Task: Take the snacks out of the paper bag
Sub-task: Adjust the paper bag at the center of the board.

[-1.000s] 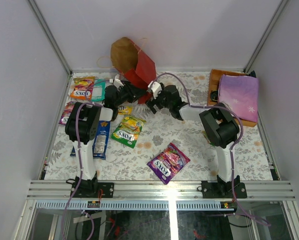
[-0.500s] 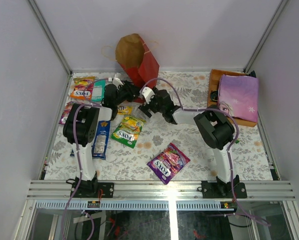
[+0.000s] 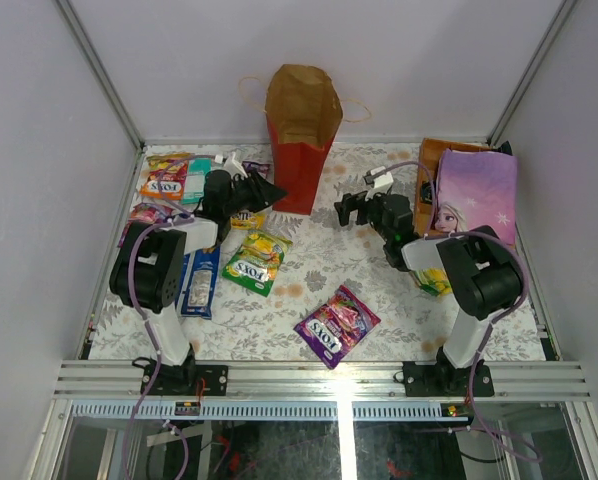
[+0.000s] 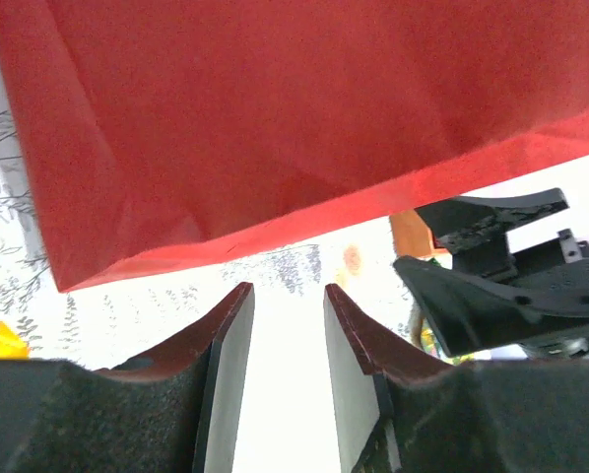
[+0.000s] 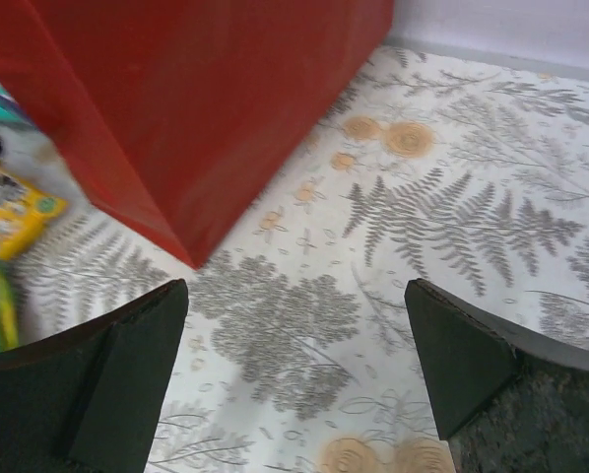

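The paper bag stands upright at the back middle, brown top open, red below; its red side fills the upper part of the left wrist view and shows in the right wrist view. My left gripper is just left of its base, jaws a little apart and empty. My right gripper is to the bag's right, wide open and empty. On the table lie an orange FOX'S packet, a green one, a purple one and a long blue pack.
A lilac snowflake bag lies on a wooden tray at the back right. A small yellow packet lies by the right arm. White walls close the table on three sides.
The paper bag went from tilted and held between the grippers to standing upright on its own. The right gripper let go and drew back to the right; the left gripper also came off it.
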{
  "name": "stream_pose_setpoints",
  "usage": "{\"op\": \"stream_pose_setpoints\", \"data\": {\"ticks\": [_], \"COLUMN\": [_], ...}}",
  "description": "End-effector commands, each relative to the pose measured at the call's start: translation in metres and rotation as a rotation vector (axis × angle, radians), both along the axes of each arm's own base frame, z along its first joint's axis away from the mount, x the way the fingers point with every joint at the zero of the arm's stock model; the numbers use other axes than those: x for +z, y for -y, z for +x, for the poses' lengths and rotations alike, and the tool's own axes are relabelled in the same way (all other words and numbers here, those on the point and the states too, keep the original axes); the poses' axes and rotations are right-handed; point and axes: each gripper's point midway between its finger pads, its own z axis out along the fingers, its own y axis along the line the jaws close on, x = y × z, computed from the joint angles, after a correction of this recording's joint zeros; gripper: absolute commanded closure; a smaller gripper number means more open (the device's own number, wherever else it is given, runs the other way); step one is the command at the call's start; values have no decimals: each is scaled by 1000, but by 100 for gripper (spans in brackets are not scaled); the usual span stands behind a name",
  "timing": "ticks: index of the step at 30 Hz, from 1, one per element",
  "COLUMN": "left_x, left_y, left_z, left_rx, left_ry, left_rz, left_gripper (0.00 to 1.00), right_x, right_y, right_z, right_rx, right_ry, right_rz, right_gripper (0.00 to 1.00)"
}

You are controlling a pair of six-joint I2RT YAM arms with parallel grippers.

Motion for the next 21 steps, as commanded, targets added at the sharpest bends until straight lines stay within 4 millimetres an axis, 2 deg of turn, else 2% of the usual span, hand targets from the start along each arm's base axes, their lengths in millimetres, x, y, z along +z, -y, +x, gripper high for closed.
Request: {"op": "stream_pose_setpoints", "data": {"ticks": [1,4,6,11,14,16,21], "left_x": [-10,-11,-9,-5,-11,-14,-13], "left_y": [-12,-15,-20,-37,-48,-51,-54], "left_z": [-6,-11,-14,-24,-23,-18,4], "left_rx": [16,29,46,127,165,180,201], "left_ry": [23,30,44,94,85,72,63], "left_rz": [100,120,135,211,272,304,347], "left_gripper": [66,65,60,25,14,1,0], "right_x": [53,46,38,19,7,2,1], "right_y": [-25,-37,-49,-91,-107,-114,-124], "right_z": [-12,-21,-28,-39,-31,-21,3], "right_rx": [95,163,211,308,311,306,282], "right_ry": [114,89,82,82,48,24,7], "right_rz": [263,304,304,181,123,96,82], "right_gripper": [0,6,9,6,4,5,9]}}
